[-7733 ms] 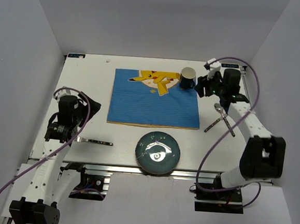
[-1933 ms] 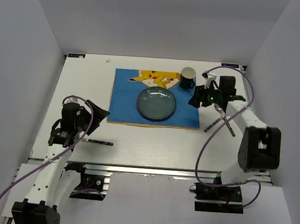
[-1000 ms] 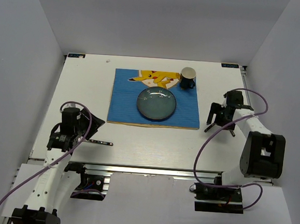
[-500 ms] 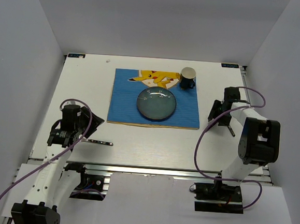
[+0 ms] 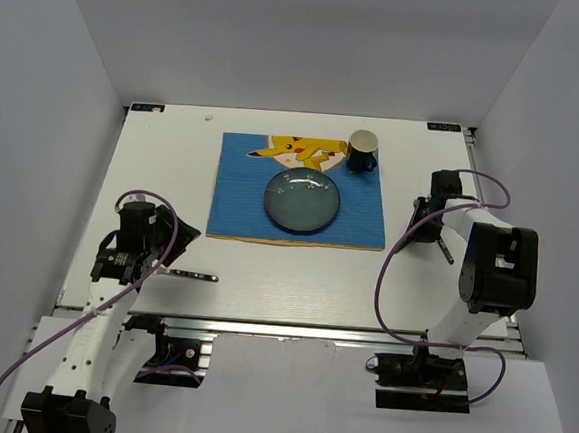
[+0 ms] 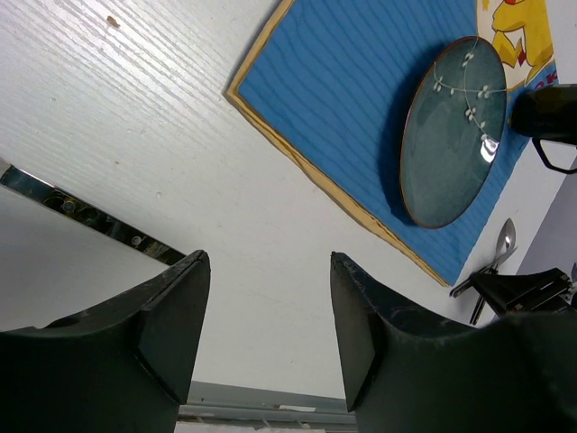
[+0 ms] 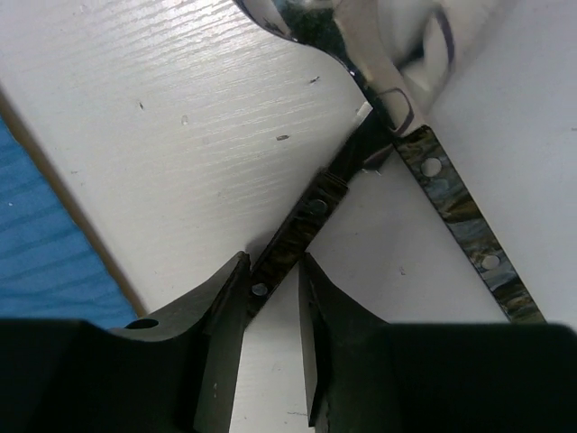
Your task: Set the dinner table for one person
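The dinner table (image 5: 295, 277) is the big white top. A teal plate (image 5: 302, 199) lies on a blue placemat (image 5: 246, 193), and a dark mug (image 5: 363, 150) stands at the placemat's far right corner. Two crossed dark-handled utensils lie right of the placemat, one of them a spoon. My right gripper (image 7: 273, 271) is down on them, its jaws narrowed onto the end of one riveted handle (image 7: 311, 212). The other handle (image 7: 469, 234) lies free. My left gripper (image 6: 268, 262) is open and empty above the bare table near a third utensil (image 5: 185, 272).
The third utensil (image 6: 90, 216) lies near the table's front left, close to my left fingers. The plate (image 6: 451, 135) and mug (image 6: 545, 113) show in the left wrist view. The metal front rail (image 5: 281, 326) runs along the near edge.
The plate went from the front edge onto the placemat. My right gripper left the mug, came down onto the crossed utensils and closed on one handle. The left arm barely moved.
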Motion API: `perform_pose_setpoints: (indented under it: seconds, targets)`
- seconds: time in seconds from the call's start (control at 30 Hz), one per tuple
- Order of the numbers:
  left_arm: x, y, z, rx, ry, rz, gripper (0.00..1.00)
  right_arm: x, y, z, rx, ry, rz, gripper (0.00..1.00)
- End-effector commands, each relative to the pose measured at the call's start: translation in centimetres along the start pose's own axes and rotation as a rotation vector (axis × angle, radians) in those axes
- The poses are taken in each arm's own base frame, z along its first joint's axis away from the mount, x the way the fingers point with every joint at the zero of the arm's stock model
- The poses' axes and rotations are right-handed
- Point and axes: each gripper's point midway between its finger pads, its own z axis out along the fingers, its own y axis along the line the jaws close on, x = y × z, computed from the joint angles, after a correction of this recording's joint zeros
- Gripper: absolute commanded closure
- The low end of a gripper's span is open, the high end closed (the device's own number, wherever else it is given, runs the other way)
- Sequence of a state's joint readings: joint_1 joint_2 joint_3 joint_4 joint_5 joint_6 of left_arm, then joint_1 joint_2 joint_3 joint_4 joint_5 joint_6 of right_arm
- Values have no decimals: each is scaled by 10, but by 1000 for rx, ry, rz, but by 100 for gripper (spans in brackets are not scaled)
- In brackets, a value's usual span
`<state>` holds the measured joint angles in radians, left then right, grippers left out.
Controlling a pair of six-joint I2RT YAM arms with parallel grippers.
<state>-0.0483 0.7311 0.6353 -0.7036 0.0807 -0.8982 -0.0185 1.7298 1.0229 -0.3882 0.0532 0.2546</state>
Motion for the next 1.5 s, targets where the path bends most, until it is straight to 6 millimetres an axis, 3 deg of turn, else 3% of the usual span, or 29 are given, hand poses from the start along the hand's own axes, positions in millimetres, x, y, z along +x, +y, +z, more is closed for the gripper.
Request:
perform_pose_setpoints:
  seconds: [0.0, 0.27, 0.37, 0.47, 0.67, 0.8, 1.0, 1.47]
  targets:
    - [-13, -10, -7, 19, -45, 20, 34, 16, -7, 7, 23, 32, 6, 68]
    - [-11, -8, -5, 22, -44, 23, 34, 24, -19, 3, 24, 46, 42, 85]
    - [-11, -10, -5, 33, -45, 19, 34, 20, -17, -5, -25, 36, 65, 89]
    - [-10, -10, -3, 35, -40, 19, 34, 20, 2, -19, -157, 46, 89, 93]
    - [-11, -14, -3, 51, -40, 28, 35, 16, 36, -49, -377, 52, 99, 94]
    - [-12, -15, -4, 55, -41, 30, 35, 11, 48, -58, -444, 52, 99, 99]
    - [-13, -15, -7, 52, -48, 30, 35, 11, 52, -66, -468, 64, 116, 100]
    - [-14, -17, -10, 61, -54, 31, 35, 47, 58, -84, -518, 122, 148, 100]
